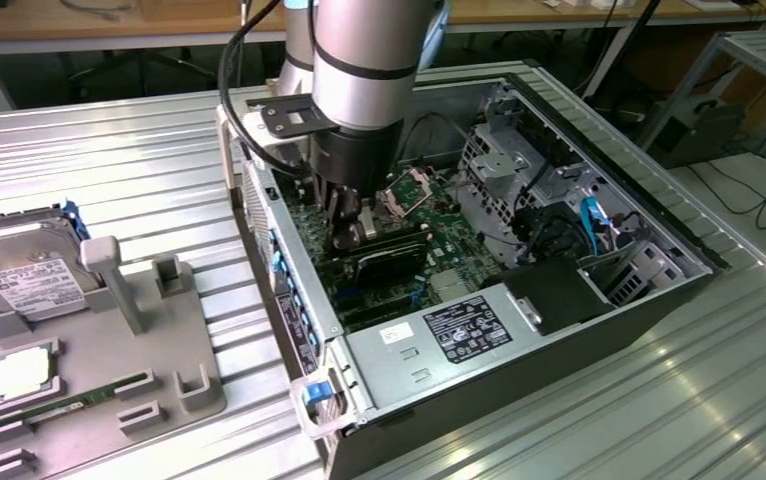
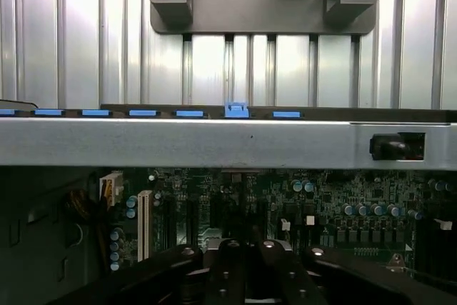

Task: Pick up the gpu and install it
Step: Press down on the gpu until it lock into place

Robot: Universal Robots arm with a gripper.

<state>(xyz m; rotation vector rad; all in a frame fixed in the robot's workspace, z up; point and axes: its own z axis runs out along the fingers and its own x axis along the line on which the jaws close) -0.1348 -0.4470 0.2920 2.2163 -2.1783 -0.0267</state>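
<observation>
Jaws [image 1: 347,235] closed, down inside the open computer case [image 1: 650,215], pressing at the near end of the gpu [image 1: 386,257]. Gpu seated flat-edge-up on the green motherboard [image 1: 457,250]. Grey holder [image 1: 143,340] alongside on the ribbed surface [image 1: 130,170].

robotics lab: ribbed aluminium worktable [image 1: 116,170], open pc tower case [image 1: 623,200], grey parts fixture [image 1: 103,370], wooden benches [image 1: 76,25] and trailing cables [image 1: 757,195] behind.
</observation>
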